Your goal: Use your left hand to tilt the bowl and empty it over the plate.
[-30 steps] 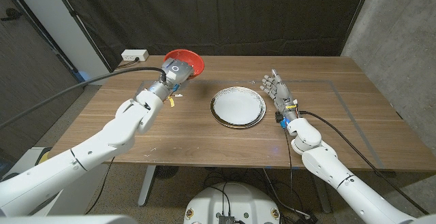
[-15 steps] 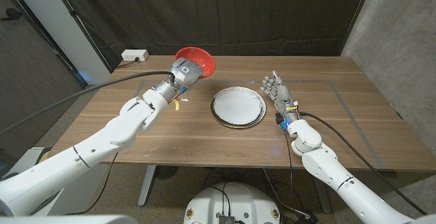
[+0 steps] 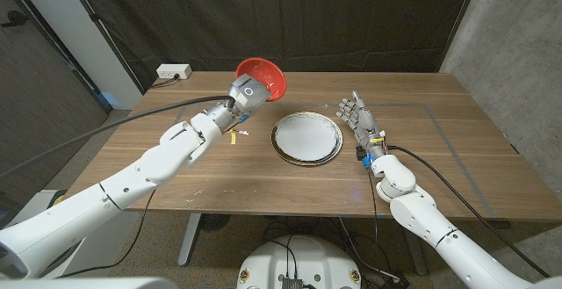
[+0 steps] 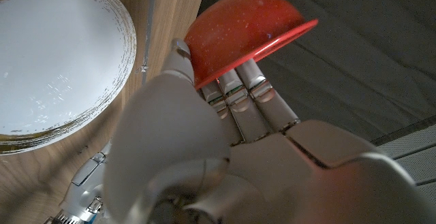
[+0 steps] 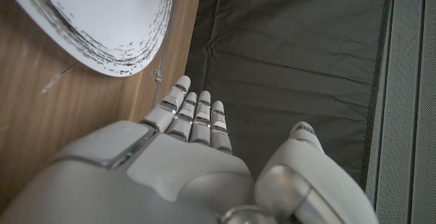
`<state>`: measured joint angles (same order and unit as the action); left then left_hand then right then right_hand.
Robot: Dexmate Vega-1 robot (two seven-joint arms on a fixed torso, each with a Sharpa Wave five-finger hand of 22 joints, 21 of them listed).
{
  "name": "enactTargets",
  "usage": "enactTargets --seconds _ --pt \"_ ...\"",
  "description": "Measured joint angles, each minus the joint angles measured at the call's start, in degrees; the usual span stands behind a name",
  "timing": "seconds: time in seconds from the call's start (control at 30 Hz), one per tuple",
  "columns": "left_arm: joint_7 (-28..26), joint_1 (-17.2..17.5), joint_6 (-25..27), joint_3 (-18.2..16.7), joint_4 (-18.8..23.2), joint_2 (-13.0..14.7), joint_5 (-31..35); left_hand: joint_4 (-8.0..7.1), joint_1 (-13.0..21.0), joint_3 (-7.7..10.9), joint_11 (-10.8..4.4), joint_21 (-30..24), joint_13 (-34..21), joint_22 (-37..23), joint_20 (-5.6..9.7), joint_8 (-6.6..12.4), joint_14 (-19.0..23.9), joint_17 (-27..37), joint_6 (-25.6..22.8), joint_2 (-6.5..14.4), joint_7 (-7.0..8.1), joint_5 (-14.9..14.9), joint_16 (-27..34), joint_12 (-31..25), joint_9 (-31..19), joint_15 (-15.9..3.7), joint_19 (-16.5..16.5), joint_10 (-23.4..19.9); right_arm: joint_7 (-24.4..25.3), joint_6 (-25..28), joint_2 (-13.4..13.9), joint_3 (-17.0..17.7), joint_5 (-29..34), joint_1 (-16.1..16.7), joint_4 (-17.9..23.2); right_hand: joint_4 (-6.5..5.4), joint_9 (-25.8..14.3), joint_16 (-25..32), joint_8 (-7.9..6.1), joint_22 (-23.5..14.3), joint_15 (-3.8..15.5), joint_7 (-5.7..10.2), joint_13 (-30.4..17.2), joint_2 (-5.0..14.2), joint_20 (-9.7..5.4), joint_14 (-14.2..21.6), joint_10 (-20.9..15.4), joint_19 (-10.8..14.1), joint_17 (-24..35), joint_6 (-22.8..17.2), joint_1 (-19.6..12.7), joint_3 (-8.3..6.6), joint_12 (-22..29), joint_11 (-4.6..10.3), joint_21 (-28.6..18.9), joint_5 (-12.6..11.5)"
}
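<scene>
A red bowl (image 3: 264, 76) hangs above the table's far left part, gripped by my left hand (image 3: 241, 93), a short way left of and beyond the plate. In the left wrist view the fingers (image 4: 240, 94) reach inside the rim of the red bowl (image 4: 238, 26), and its inside is hidden. The white plate (image 3: 306, 137) with a dark speckled rim lies at the table's middle and looks empty; it also appears as the plate (image 4: 58, 54) near my left hand. My right hand (image 3: 359, 119) stands to the right of the plate, fingers apart and holding nothing.
A small yellow and white tag hangs from my left wrist, left of the plate. A white power strip (image 3: 173, 72) sits at the far left corner. Tape lines (image 3: 443, 131) mark the table's right part. A dark curtain hangs behind.
My left hand has carried the red bowl up and to the right, toward the plate. The right hand has stayed still.
</scene>
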<state>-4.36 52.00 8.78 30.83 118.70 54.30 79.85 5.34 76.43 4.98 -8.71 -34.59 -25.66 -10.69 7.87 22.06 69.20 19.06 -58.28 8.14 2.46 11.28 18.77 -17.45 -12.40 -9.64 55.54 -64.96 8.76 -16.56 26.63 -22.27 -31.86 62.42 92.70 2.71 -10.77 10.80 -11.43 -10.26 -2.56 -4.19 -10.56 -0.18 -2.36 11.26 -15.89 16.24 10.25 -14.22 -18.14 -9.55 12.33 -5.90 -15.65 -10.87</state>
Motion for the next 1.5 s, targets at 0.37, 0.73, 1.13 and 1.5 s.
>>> enactTargets --seconds 0.37,0.73,1.13,1.5 --pt "1.13 -2.09 -4.52 1.17 -0.52 -0.23 3.83 -0.23 0.00 -0.23 0.00 0.00 -0.27 0.00 -0.01 -0.02 0.00 0.27 -0.19 0.00 0.19 -0.03 -0.23 0.35 0.02 0.00 -0.85 0.00 0.11 -0.56 -0.28 0.05 -0.20 0.17 -0.31 0.06 0.00 0.00 0.00 0.00 0.00 0.00 0.00 0.22 0.00 0.00 0.00 0.00 0.00 0.00 0.22 0.06 0.00 0.00 0.00 0.00" --pt "0.83 -3.38 -7.69 2.15 -0.79 -0.28 5.90 -0.22 0.00 -0.24 -0.12 0.00 -0.80 0.04 -0.10 0.01 -0.21 0.55 -0.19 0.00 0.19 -0.05 -0.27 0.40 0.04 -0.21 -1.55 -0.11 -0.15 -1.41 -1.02 -0.06 -0.49 0.17 -1.34 0.06 0.00 0.00 0.00 0.00 0.00 0.00 0.00 0.22 0.11 0.00 0.00 0.53 0.00 0.00 0.22 0.06 0.00 0.00 0.43 0.00" --pt "0.15 -4.96 -11.00 3.70 -0.85 -0.01 9.76 -0.40 0.00 -0.06 -0.10 0.00 -1.33 0.04 -0.31 0.24 -0.21 1.02 -0.18 -0.01 0.18 -0.02 -0.58 0.40 0.00 -0.21 -1.96 -0.09 0.11 -1.87 -1.33 -0.08 -0.53 0.68 -1.39 0.06 0.00 0.00 0.00 0.01 0.00 0.00 0.00 0.22 0.11 0.00 0.00 0.52 0.00 0.00 0.22 0.06 0.00 0.00 0.43 0.00" --pt "1.28 -5.94 -13.96 4.47 0.58 0.96 13.44 -0.39 0.21 -0.07 -0.21 0.00 -1.83 0.03 -0.52 0.23 -0.21 1.28 -0.18 -0.23 0.18 -0.03 -0.60 0.79 0.00 -0.21 -2.17 -0.20 0.49 -2.40 -1.40 -0.12 0.06 0.82 -1.05 0.06 0.00 0.00 0.00 0.01 0.00 0.00 0.00 0.22 -0.10 0.00 0.00 0.73 0.00 0.00 0.22 0.06 0.00 0.00 0.80 0.00"
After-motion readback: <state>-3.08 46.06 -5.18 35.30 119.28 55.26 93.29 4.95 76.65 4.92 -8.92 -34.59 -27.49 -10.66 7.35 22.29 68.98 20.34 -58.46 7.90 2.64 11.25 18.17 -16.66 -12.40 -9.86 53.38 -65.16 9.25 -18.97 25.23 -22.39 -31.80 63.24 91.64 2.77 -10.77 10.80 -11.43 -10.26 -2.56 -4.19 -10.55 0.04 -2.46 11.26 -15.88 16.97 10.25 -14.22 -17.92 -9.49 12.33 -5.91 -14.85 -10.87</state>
